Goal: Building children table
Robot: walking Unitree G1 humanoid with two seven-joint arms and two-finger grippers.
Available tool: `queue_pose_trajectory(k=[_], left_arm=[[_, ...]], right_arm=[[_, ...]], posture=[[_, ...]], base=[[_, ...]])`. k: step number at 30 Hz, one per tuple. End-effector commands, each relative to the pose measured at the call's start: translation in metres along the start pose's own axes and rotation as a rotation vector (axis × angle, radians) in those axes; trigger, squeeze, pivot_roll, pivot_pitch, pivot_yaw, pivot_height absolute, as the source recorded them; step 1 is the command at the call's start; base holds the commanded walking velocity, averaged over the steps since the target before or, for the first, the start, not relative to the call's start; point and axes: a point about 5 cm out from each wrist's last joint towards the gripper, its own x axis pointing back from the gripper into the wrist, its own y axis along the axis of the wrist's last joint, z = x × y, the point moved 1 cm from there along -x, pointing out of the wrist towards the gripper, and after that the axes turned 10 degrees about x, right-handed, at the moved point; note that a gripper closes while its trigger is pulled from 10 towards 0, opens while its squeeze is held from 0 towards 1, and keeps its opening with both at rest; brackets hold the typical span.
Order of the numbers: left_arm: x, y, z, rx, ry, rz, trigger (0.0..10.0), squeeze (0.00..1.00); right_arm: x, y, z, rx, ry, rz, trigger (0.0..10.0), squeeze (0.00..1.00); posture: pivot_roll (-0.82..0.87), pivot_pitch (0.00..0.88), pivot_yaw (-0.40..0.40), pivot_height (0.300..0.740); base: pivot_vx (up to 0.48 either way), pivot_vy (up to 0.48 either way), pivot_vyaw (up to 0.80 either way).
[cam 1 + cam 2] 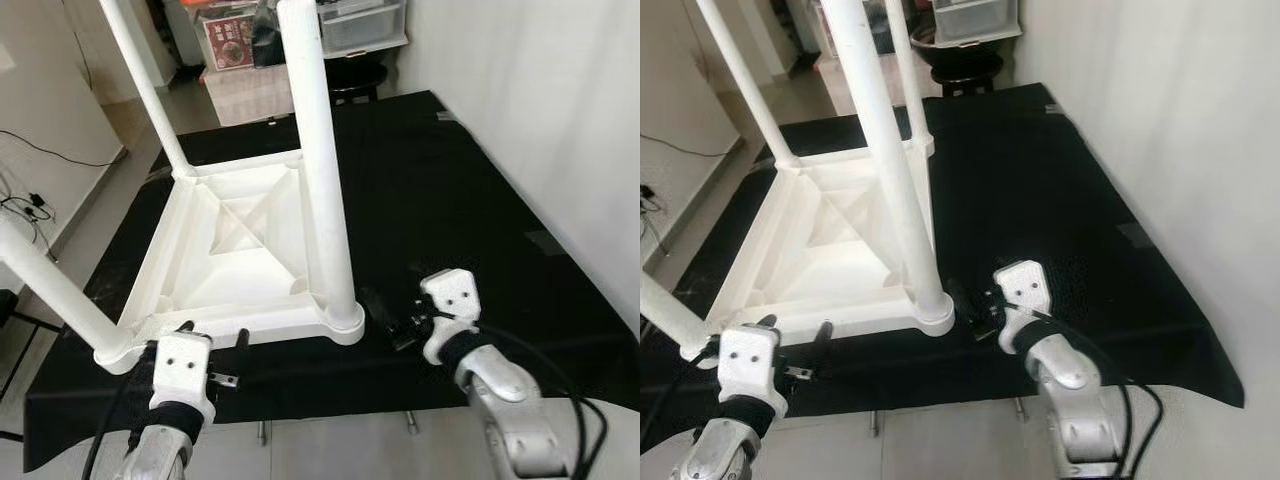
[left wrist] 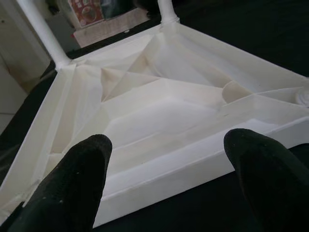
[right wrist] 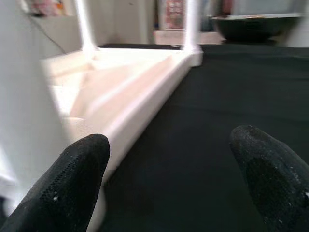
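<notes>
A white plastic children's table (image 1: 240, 250) lies upside down on a black mat (image 1: 450, 200). Its legs point up: one at the near right corner (image 1: 320, 150), one at the far left (image 1: 145, 85), one at the near left (image 1: 50, 290). My left gripper (image 1: 214, 335) is open just in front of the table's near rim; the left wrist view shows both fingertips (image 2: 72, 183) apart before the ribbed underside (image 2: 159, 106). My right gripper (image 1: 390, 320) is open above the mat, just right of the near right corner, with the table's side rim (image 3: 145, 96) ahead.
A white wall (image 1: 560, 100) runs along the right side of the mat. Behind the mat stand a dark round stool (image 1: 355, 75) and a clear plastic drawer unit (image 1: 365, 25). Cables (image 1: 30, 200) lie on the floor at left. The mat's front edge (image 1: 330, 410) is close to me.
</notes>
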Motion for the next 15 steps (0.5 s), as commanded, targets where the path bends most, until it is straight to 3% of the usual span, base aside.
queue_pose_trajectory(k=[1,3,5,6,7,12,15], left_arm=[[0.001,0.001,-0.003,-0.011,-0.04,0.016,10.0,0.0],[0.002,0.001,-0.011,0.017,-0.092,0.031,10.0,0.0],[0.009,0.003,-0.024,0.133,-0.192,0.073,10.0,0.0],[0.009,0.003,-0.024,0.133,-0.192,0.073,10.0,0.0],[0.012,0.004,-0.026,0.161,-0.219,0.086,10.0,0.0],[0.018,-0.003,-0.021,0.191,-0.193,0.136,10.0,0.0],[0.018,-0.009,-0.018,0.209,-0.165,0.165,10.0,0.0]], right_arm=[[0.006,-0.002,0.0,-0.045,-0.007,0.001,10.0,0.0],[0.014,-0.002,0.0,-0.081,0.013,-0.008,10.0,0.0],[0.037,0.0,0.007,-0.139,0.112,-0.042,10.0,0.0],[0.037,0.0,0.007,-0.139,0.112,-0.042,10.0,0.0],[0.048,0.002,0.011,-0.153,0.175,-0.056,10.0,0.0],[0.063,0.009,0.023,-0.185,0.311,-0.068,10.0,0.0],[0.063,0.012,0.027,-0.187,0.336,-0.075,10.0,0.0]], posture=[[-0.11,0.052,0.124,0.74],[-0.11,0.055,0.122,0.74],[-0.12,0.06,0.12,0.74],[-0.12,0.06,0.12,0.74],[-0.12,0.064,0.123,0.74],[-0.13,0.069,0.127,0.74],[-0.13,0.07,0.126,0.74]], base=[[0.0,0.0,0.0],[0.0,0.0,0.0],[0.0,0.0,0.0],[0.0,0.0,0.0],[0.0,0.0,0.0],[0.0,0.0,0.0],[0.0,0.212,0.0]])
